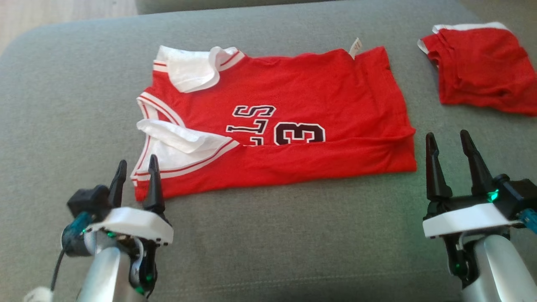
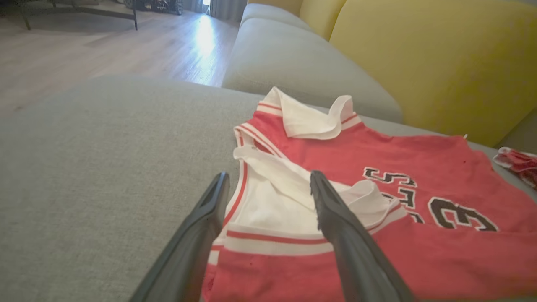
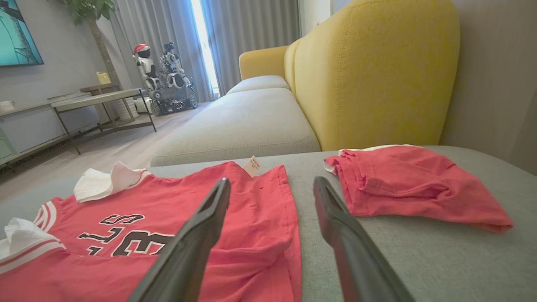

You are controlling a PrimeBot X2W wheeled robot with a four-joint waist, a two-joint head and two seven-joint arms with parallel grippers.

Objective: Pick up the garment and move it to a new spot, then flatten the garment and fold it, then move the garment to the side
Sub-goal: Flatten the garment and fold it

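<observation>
Both grippers sit nearest, low over the near part of the grey sofa seat, holding nothing. Left gripper: fingers spread wide, straddling the near left corner of the jersey; in the left wrist view they bracket its white, red-striped trim. Contact with the cloth cannot be told. Right gripper: also wide, just off the jersey's near right corner, over bare seat between the jersey and the shorts.

Step, as judged: folding. Jersey lies spread at mid-seat, neck toward the left edge, hem toward the right. Its near long edge is turned over in a band that covers the lower part of the dark lettering and the "3", so one lengthwise fold looks made.

Next move likely calls for the left gripper to close on the near left corner, pinching every layer, and carry the doubled edge toward the far edge evenly so the band does not skew.

Cloth: thin red knit, mildly rippled. Two white flaps are turned out at the left end, one near, one far; these may want smoothing. Small label sticks up at the far edge.

Far right corner: red shorts, bundled, well apart from the jersey.
</observation>
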